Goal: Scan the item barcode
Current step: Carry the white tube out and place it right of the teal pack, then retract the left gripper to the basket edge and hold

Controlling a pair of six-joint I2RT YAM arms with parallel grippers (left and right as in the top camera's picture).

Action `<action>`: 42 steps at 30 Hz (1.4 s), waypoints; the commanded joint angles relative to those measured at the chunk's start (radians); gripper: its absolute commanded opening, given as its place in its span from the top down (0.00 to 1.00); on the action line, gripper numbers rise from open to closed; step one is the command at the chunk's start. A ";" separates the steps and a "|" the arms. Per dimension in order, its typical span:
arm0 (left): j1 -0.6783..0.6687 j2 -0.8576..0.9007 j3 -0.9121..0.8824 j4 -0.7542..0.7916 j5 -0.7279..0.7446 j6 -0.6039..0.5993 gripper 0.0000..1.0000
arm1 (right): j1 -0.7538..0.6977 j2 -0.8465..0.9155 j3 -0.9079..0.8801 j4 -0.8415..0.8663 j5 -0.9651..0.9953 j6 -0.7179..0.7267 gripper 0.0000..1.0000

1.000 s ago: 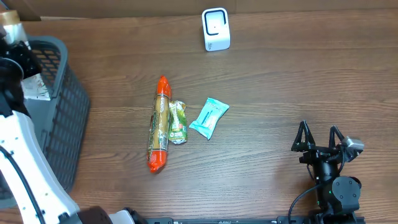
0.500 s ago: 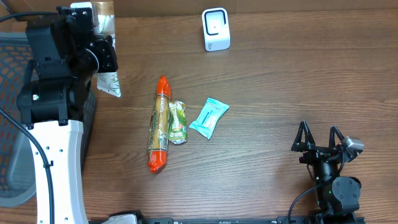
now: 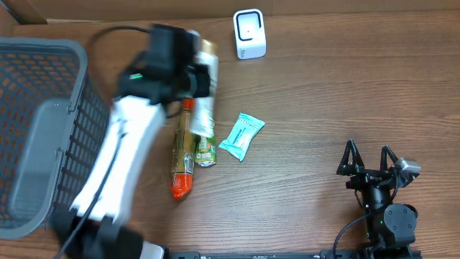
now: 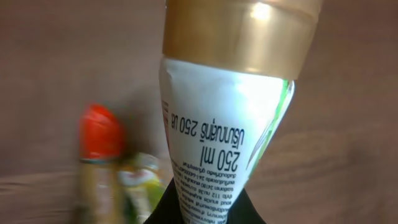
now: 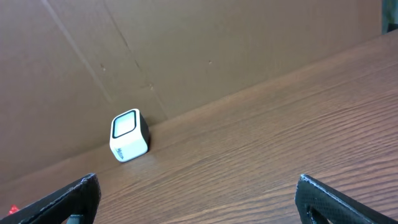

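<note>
tube point(image 4: 224, 124) sits clamped in left gripper point(image 3: 195, 78) near scanner point(image 3: 249, 34).

The overhead camera looks straight down from high up, taking in the table point(image 3: 323, 93), the basket point(image 3: 36, 46) at left and the scanner point(image 3: 249, 34) at the far edge. The left wrist camera sits very near the tube point(image 4: 224, 143), which fills its frame, facing down at the table; it shares the sausage point(image 4: 99, 134) with overhead. The right wrist camera looks low across the table toward the wall point(image 5: 186, 50), sharing the scanner
</note>
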 commanded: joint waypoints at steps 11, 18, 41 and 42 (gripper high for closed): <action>-0.314 0.347 -0.019 0.207 0.132 -0.207 0.96 | 0.005 -0.003 -0.010 0.003 0.010 0.006 0.00; -0.360 0.367 -0.019 0.238 0.127 -0.218 0.57 | 0.005 -0.003 -0.010 0.003 0.010 0.006 0.00; -0.008 0.060 0.190 -0.313 0.015 0.180 0.12 | 0.005 -0.003 -0.010 0.003 0.010 0.006 0.00; 0.019 0.040 0.190 -0.341 0.015 0.216 0.12 | 0.005 -0.003 -0.010 0.003 0.010 0.006 0.00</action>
